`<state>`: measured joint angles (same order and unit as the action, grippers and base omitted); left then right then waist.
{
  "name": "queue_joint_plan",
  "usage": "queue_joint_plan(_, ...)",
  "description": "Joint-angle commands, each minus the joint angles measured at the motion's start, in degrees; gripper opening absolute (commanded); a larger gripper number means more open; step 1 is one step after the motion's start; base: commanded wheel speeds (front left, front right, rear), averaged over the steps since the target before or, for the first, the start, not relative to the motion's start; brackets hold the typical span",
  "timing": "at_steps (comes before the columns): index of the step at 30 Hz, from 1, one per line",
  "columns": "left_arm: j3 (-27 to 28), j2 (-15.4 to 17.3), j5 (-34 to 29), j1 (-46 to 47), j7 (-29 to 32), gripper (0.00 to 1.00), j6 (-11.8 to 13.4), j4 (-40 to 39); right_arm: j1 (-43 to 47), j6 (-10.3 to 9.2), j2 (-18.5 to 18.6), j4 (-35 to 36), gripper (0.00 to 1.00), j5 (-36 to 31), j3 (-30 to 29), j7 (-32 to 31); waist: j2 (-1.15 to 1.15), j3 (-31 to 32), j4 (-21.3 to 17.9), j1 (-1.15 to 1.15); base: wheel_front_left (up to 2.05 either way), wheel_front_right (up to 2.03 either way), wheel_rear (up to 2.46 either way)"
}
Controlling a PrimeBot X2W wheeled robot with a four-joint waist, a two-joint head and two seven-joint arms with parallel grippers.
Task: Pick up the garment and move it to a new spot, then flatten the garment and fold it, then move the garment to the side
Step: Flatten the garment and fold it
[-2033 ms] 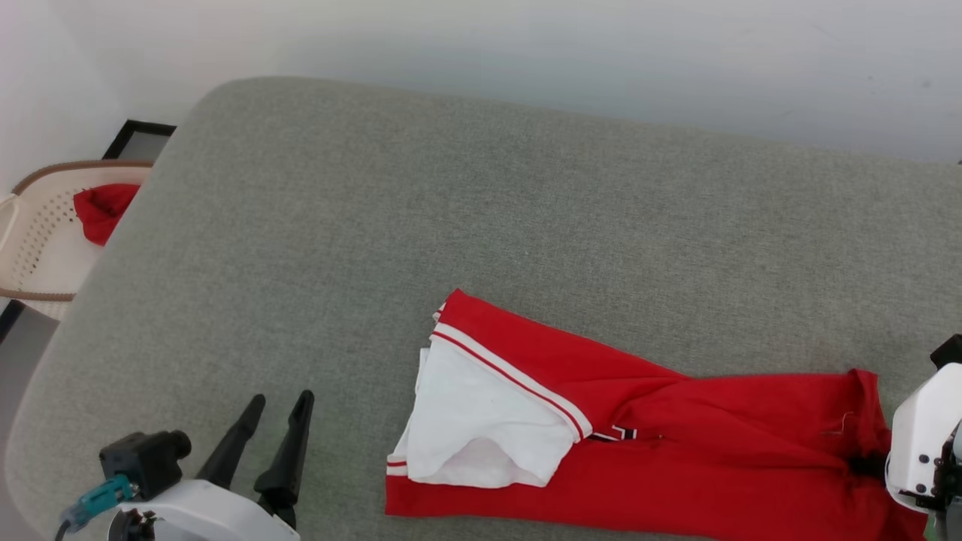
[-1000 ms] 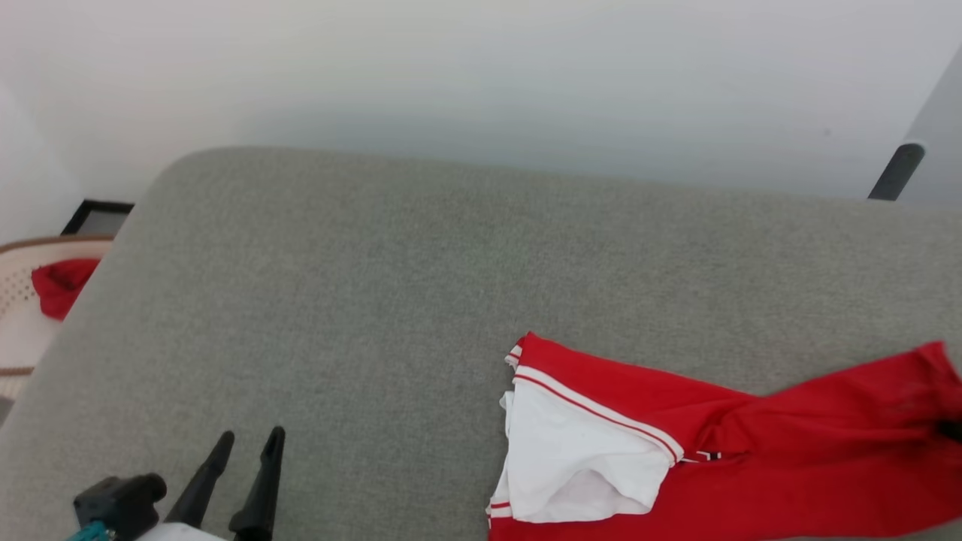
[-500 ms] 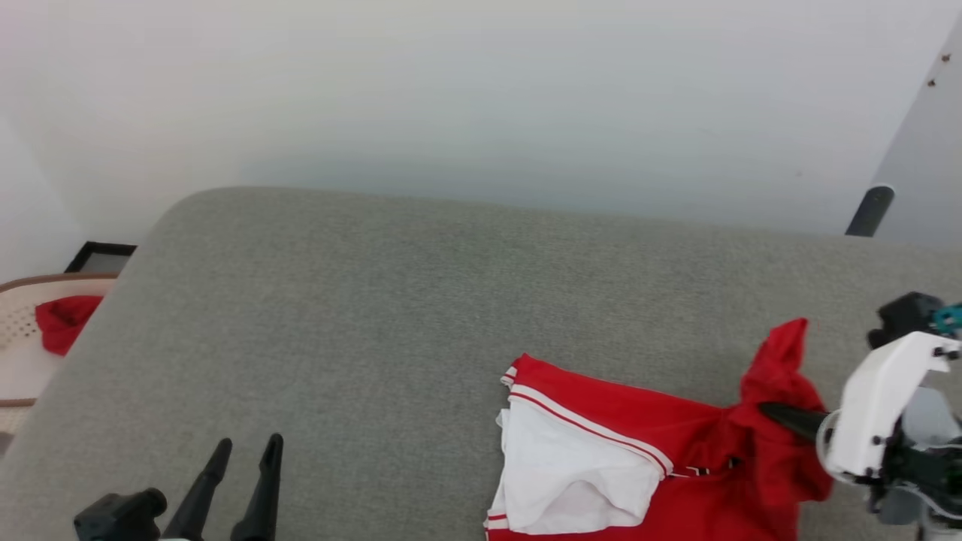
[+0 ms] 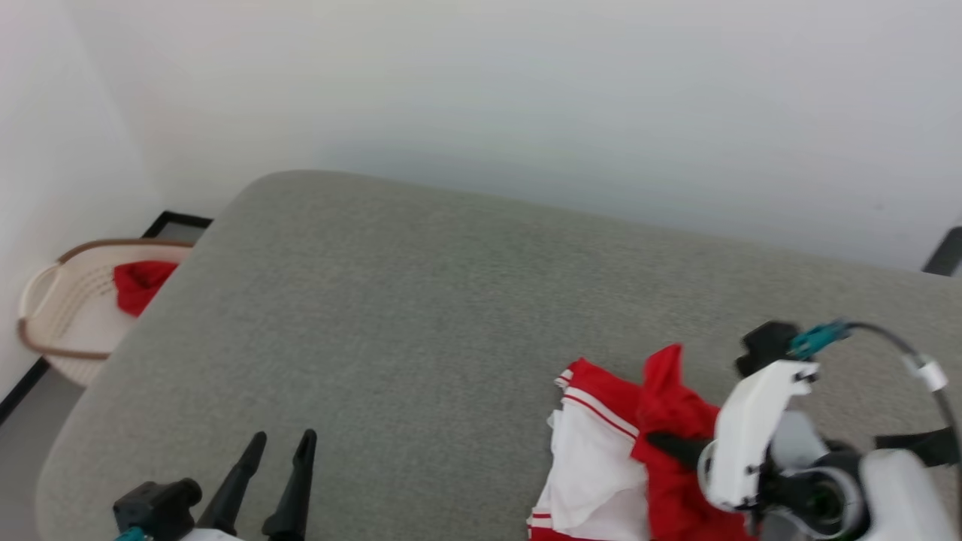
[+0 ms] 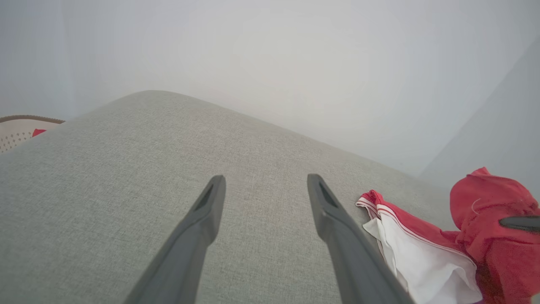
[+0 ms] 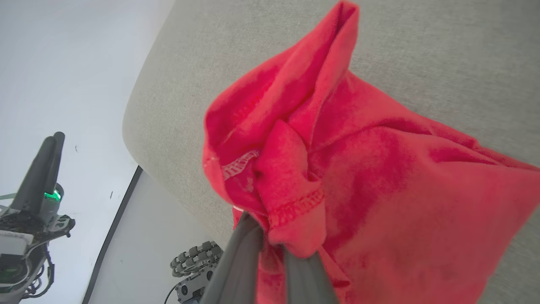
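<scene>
Clamping on a bunched red fold of the garment [image 4: 601, 466] [image 6: 379, 190] with the right gripper [image 4: 655, 441] [image 6: 272, 240], fingers [image 6: 247, 257] pinched together through the cloth, stitched hem bulging over the tips. Held clear of the grey cushion [image 4: 421, 300] at that pinched end. Draped down from there, with the white sleeve and striped trim resting on the cushion near its front right. Poised over the front left of the cushion with the left gripper [image 4: 283, 437] [image 5: 266, 179], well apart from the garment [image 5: 417, 270], fingers [image 5: 198, 228] spread wide, nothing between them. Noted past the cushion's left edge: cream perforated basket [image 4: 45, 300] with a small red cloth scrap [image 4: 139, 282] inside.
</scene>
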<state>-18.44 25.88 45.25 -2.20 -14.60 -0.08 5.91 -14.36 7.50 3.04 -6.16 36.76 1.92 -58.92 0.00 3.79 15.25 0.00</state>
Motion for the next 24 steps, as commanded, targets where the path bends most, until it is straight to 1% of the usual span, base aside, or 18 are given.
queue_joint_plan(1,-0.2,-0.5,-0.1,1.0,0.0,1.00,-0.5,0.3,-0.2,-0.02,-0.2,-2.3,0.00,0.5,2.0,2.6,0.00,-0.4,2.4,0.00,0.00,0.00,0.00)
queue_joint_plan(5,-0.8,-1.1,-0.3,1.7,0.2,1.00,-0.7,1.1,-1.9,-0.02,-0.2,-8.7,0.00,0.7,6.0,7.4,0.00,-0.8,3.7,0.00,0.00,0.00,0.00)
queue_joint_plan(7,-1.0,-1.4,-0.3,2.0,0.1,1.00,-0.9,1.5,-3.1,-0.02,-0.2,-12.0,0.00,-0.3,7.8,10.1,0.00,-0.9,4.2,0.00,0.00,0.00,0.00)
queue_joint_plan(8,-1.0,-1.4,-0.3,2.0,0.1,1.00,-0.9,1.5,-3.1,-0.02,-0.2,-12.0,0.00,-0.3,7.8,10.1,0.00,-0.9,4.2,0.00,0.00,0.00,0.00)
queue_joint_plan(11,-1.2,-1.7,-0.2,2.2,0.1,1.00,-1.0,1.9,-4.9,-0.02,-0.2,-17.2,0.00,-1.0,9.7,14.0,0.00,-1.0,4.7,0.00,0.00,0.00,0.00)
queue_joint_plan(15,-1.1,-1.9,0.0,2.2,0.0,1.00,-1.2,2.4,-7.5,-0.02,-0.2,-22.6,0.00,0.0,11.5,18.2,0.00,-1.0,4.9,0.00,0.00,0.00,0.00)
queue_joint_plan(16,-1.0,-1.9,0.0,2.2,-0.1,1.00,-1.2,2.5,-8.1,-0.01,-0.2,-23.7,0.13,0.1,11.8,19.4,0.00,-1.0,4.8,0.00,0.00,0.00,0.00)
queue_joint_plan(17,-1.0,-1.9,0.1,2.1,-0.1,1.00,-1.3,2.6,-8.8,-0.02,-0.2,-24.6,0.38,0.1,12.3,20.3,0.00,-1.0,4.8,0.00,0.00,0.00,0.00)
queue_joint_plan(18,-0.9,-1.9,0.1,1.9,-0.1,1.00,-1.3,2.7,-9.3,-0.02,-0.2,-25.4,0.85,0.4,12.8,20.9,0.00,-1.0,4.6,0.00,0.00,0.00,0.00)
queue_joint_plan(19,-0.8,-2.0,0.2,1.7,-0.1,1.00,-1.2,2.7,-9.8,-0.01,-0.2,-26.1,1.00,0.8,13.3,21.3,0.00,-0.9,4.3,0.00,0.00,0.00,0.00)
queue_joint_plan(24,-0.2,-1.9,0.2,1.0,-0.3,1.00,-1.0,2.7,-11.7,-0.02,-0.2,-26.8,1.00,3.0,15.4,23.0,0.00,-0.6,2.7,0.00,0.00,0.00,0.00)
